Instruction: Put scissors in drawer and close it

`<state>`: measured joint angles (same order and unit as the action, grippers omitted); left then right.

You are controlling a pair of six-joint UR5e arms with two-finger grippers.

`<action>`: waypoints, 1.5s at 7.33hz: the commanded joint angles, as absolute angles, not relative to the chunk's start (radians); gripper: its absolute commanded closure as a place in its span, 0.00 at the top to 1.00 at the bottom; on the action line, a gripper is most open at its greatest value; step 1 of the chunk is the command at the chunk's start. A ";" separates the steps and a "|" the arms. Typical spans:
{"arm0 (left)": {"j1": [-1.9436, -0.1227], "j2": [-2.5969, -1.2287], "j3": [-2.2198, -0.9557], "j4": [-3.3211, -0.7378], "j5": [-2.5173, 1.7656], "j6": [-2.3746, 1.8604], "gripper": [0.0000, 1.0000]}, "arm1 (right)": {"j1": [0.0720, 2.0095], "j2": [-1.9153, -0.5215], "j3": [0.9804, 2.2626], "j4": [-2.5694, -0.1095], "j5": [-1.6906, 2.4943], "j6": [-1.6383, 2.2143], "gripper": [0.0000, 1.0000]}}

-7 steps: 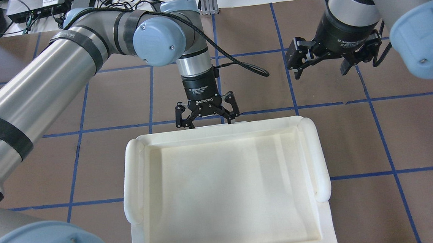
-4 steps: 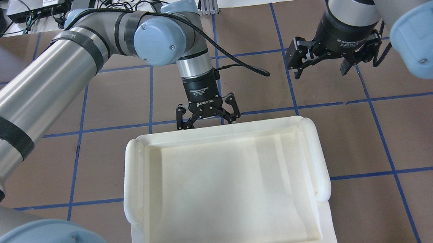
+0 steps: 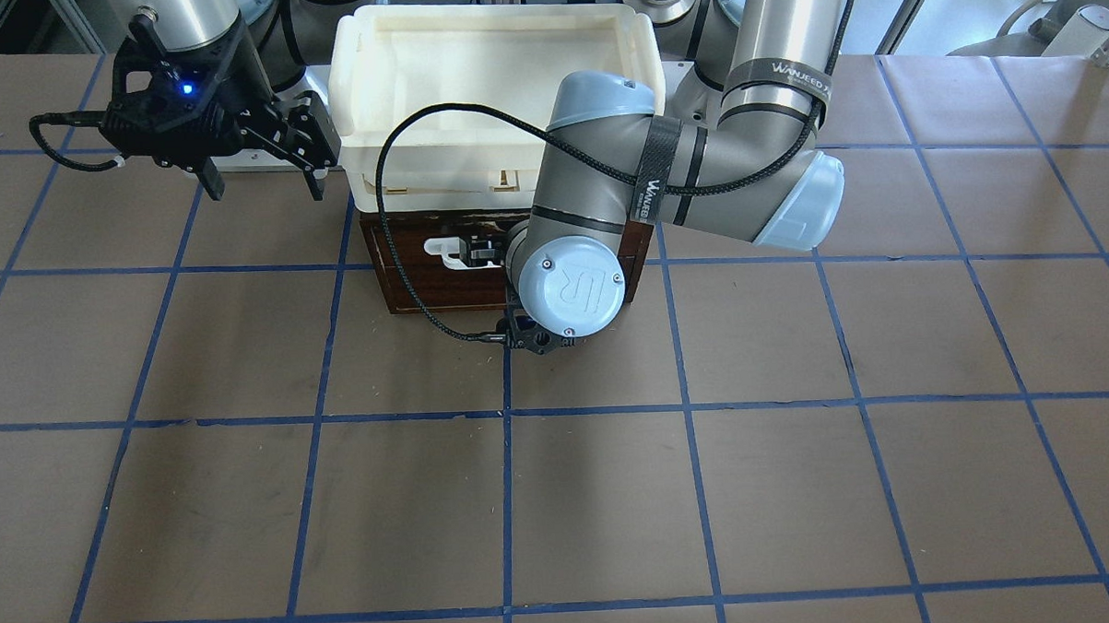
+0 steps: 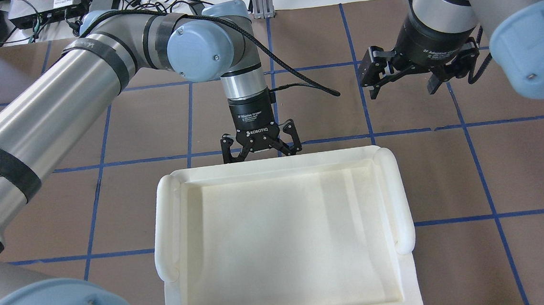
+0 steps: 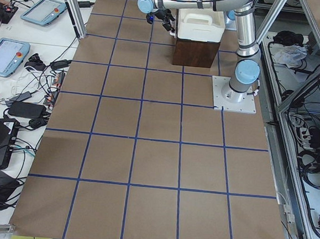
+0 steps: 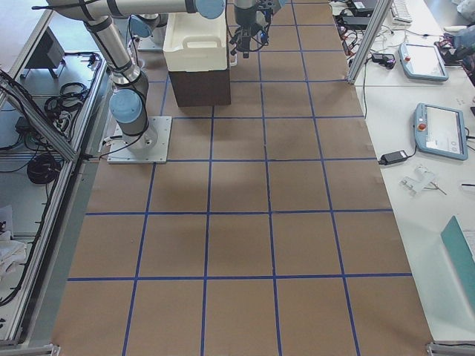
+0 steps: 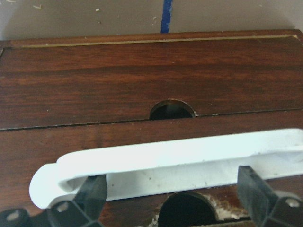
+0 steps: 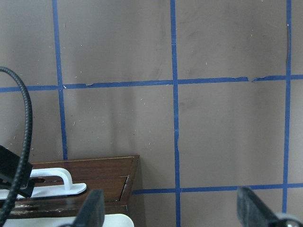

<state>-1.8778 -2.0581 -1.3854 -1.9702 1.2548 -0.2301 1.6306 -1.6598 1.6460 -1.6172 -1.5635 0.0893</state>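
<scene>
- Scissors: not visible in any view, neither on the table [image 3: 561, 496] nor in either gripper, so I cannot tell where they lie.
- Drawer [image 3: 424, 284]: its dark wooden front sits under the white tray [image 4: 273, 164], facing away from the robot. Whether it is fully shut or slightly drawn out I cannot tell.
- Left gripper [image 4: 261, 154]: lowered in front of the drawer, fingers spread and holding nothing. In its wrist view the two fingertips [image 7: 92, 198] stand apart along the white loop handle [image 7: 156, 158], close to it but not clamped on it.
- Right gripper [image 4: 402, 88]: hanging above the table off the tray's corner, fingers wide apart and empty.
- Handling, as I judge it: the scissors should be light, stiff and slick on the blades, so they are best pinched across the handles or at the pivot. The drawer should slide on a straight pull, and the loop handle is the only sound place to take hold.
- Views compared: the overhead view hides the drawer entirely beneath the tray. The front-facing view shows the brown front, but the left wrist joint covers most of the handle there. Only the left wrist view shows how the fingers sit against the handle. The right wrist view catches one corner of the cabinet. The two side views show the arms too small to judge.
</scene>
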 commanded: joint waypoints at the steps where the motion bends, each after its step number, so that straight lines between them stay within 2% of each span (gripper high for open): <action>1: -1.879 -2.060 -1.391 -1.974 1.256 -0.230 1.00 | 1.631 -1.660 1.646 -1.618 -1.563 0.091 1.00; 3: -1.873 -2.046 -1.361 -1.857 1.265 -0.230 1.00 | 1.631 -1.660 1.646 -1.618 -1.563 0.089 1.00; 6: -1.769 -1.959 -1.296 -1.833 1.353 -0.224 1.00 | 1.631 -1.660 1.646 -1.618 -1.565 0.090 1.00; 11: -1.629 -1.789 -1.308 -1.735 1.437 -0.138 1.00 | 1.631 -1.660 1.647 -1.618 -1.563 0.089 1.00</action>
